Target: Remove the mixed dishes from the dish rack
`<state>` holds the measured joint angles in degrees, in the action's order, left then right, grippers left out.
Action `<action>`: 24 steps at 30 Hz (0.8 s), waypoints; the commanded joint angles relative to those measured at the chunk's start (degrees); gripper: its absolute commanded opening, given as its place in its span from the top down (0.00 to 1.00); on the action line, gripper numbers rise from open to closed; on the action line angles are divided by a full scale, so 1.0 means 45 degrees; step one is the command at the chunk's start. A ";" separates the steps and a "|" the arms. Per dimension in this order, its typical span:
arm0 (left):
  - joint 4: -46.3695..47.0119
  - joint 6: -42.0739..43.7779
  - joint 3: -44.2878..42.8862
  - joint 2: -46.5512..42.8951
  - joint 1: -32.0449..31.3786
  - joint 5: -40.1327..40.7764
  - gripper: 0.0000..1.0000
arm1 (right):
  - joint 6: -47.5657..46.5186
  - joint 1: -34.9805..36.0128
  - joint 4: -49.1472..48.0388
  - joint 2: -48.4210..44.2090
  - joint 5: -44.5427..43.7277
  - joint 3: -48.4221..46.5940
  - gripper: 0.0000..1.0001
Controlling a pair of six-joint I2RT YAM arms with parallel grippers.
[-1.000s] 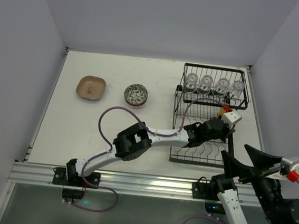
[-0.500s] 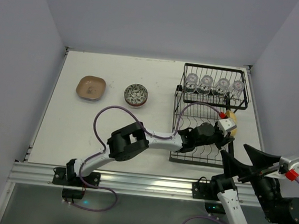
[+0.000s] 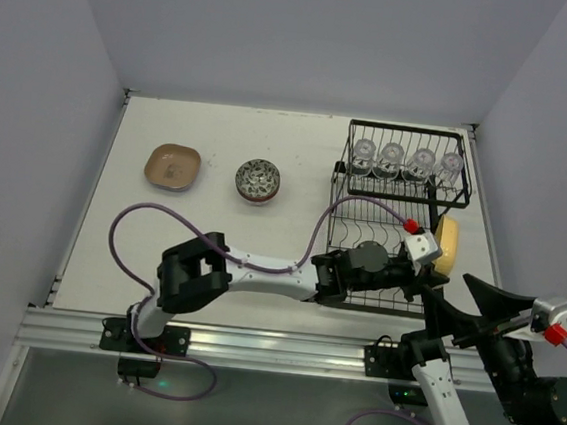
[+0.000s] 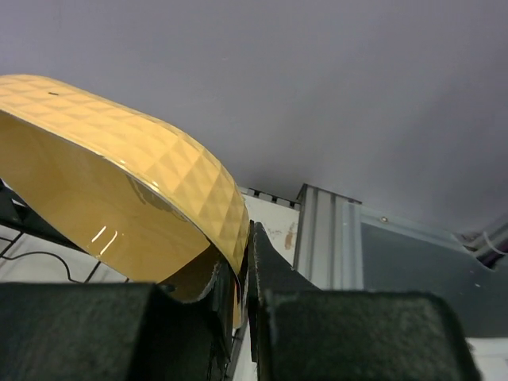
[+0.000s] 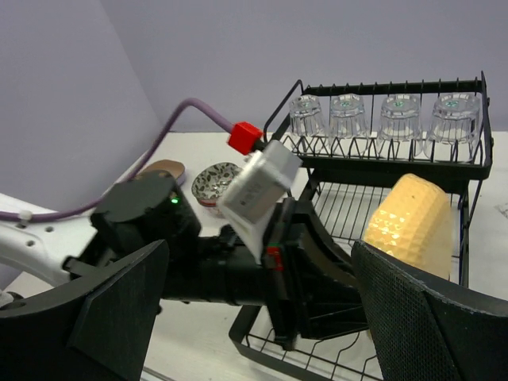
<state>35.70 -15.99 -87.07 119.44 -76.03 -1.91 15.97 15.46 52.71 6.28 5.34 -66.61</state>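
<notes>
The left gripper (image 4: 242,238) is clamped on the rim of the yellow plate (image 3: 448,244), which is held on edge at the right side of the rack (image 5: 381,163). Four glasses (image 3: 391,158) are lined along its far shelf. The right gripper (image 3: 464,300) is spread wide, near right. A brown plate (image 3: 172,167) and a bowl (image 3: 258,179) are seen far left.

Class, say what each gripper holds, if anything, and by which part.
The left gripper is shut on the yellow plate, pinching its rim. The right gripper is open and holds nothing.
</notes>
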 commanded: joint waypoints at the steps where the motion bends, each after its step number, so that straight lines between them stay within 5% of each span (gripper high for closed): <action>1: -0.0449 -0.0198 0.0715 -0.2024 -0.0350 0.0345 1.00 | -0.0091 0.0001 -0.0443 -0.0049 -0.0074 -0.0354 0.01; 9: -0.7577 -0.0645 0.1493 -0.5034 -0.1463 0.3254 1.00 | -0.0149 0.0001 -0.0580 0.0010 -0.0347 -0.0511 0.01; 16: -1.4117 -0.2734 0.1050 -0.7732 -0.1018 0.8666 1.00 | -0.0228 0.0001 -0.0814 0.0244 -0.0543 -0.0589 0.01; 20: -1.7010 -0.3321 0.0793 -0.8220 0.2160 0.8318 1.00 | 0.0044 0.0021 -0.1087 0.0322 -0.0348 -0.0394 0.01; 24: -1.8148 -0.2661 0.0560 -0.8573 0.7294 0.7113 1.00 | 0.0182 0.0020 -0.1205 0.0381 -0.0153 -0.0198 0.01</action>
<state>-35.48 -27.90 -82.02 83.64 -55.96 29.56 16.05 15.46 50.02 6.31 4.05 -68.01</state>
